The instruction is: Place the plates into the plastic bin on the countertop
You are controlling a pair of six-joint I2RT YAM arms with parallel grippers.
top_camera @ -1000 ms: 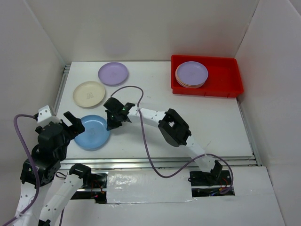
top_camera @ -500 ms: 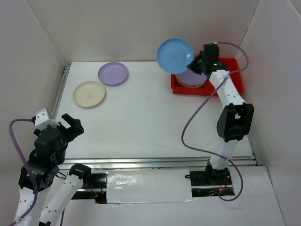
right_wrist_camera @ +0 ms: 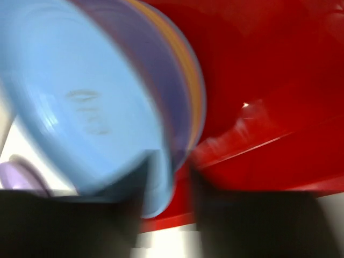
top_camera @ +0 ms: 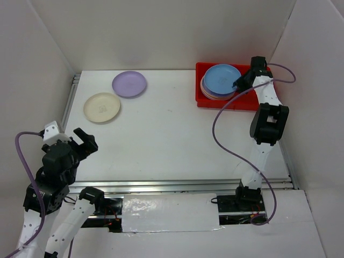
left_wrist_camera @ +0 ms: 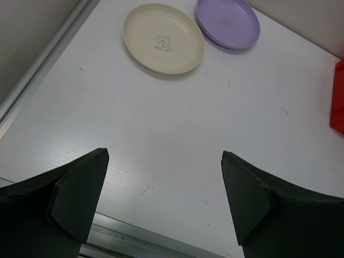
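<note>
The red plastic bin (top_camera: 263,86) sits at the back right of the white countertop (top_camera: 177,134). A stack of plates lies in its left half, topped by a blue plate (top_camera: 221,78). My right gripper (top_camera: 239,85) is at that plate's right rim. In the blurred right wrist view the right gripper (right_wrist_camera: 166,172) has its fingers spread, with the blue plate's (right_wrist_camera: 80,97) rim in the gap, over purple and orange plate edges (right_wrist_camera: 185,70). A cream plate (top_camera: 102,107) and a purple plate (top_camera: 129,84) lie at the back left. My left gripper (top_camera: 85,141) hovers open and empty at the front left.
White walls enclose the countertop on three sides, and a metal rail (top_camera: 183,185) runs along its near edge. The left wrist view shows the cream plate (left_wrist_camera: 163,38), the purple plate (left_wrist_camera: 228,22) and a corner of the bin (left_wrist_camera: 338,97) ahead of the left gripper (left_wrist_camera: 164,161).
My right arm carried the blue plate from the front left across to the bin, lowered it onto the stack, and its fingers have spread. The left arm barely moved.
</note>
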